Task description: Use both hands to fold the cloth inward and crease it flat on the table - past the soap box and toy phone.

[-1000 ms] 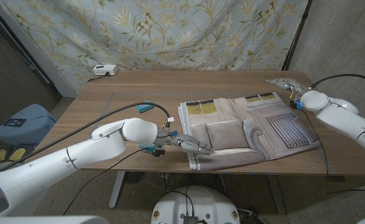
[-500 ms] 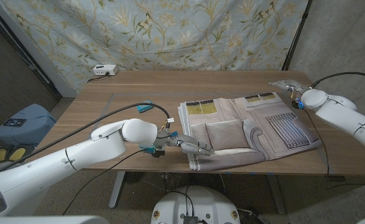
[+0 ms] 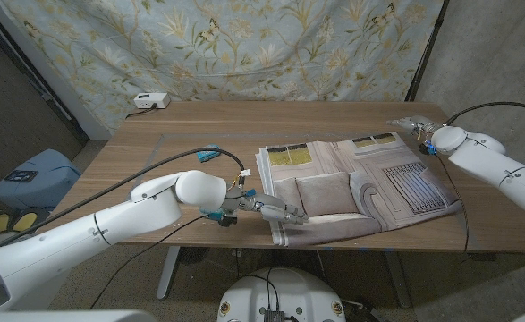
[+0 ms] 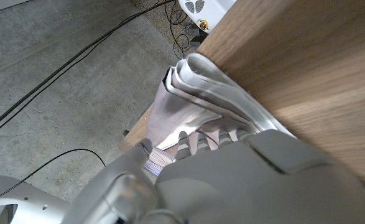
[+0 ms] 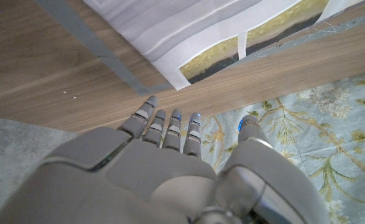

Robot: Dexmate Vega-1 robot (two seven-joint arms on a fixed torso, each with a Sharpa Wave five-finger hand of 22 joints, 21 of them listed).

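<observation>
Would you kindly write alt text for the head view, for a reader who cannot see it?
A folded grey-and-white printed cloth lies on a brown wooden table. The robot's left hand rests on the cloth's near left part, while its right hand is over the table's far right corner, past the cloth.

1. Head view: even, soft room light, moderately bright. No hard glare on the wooden table (image 3: 199, 125).
2. Faint soft shadow lies under the folded cloth (image 3: 356, 183) along the table's near edge.
3. Floor at the far left falls dim; the floral backdrop (image 3: 244, 45) is evenly lit.
4. Left wrist view: the left hand (image 4: 232, 180) is close and blurred; wood grain is sharp.
5. Right wrist view: the right hand (image 5: 170, 168) is soft-focused, with small blue glints on its fingertips (image 5: 177, 114).
</observation>
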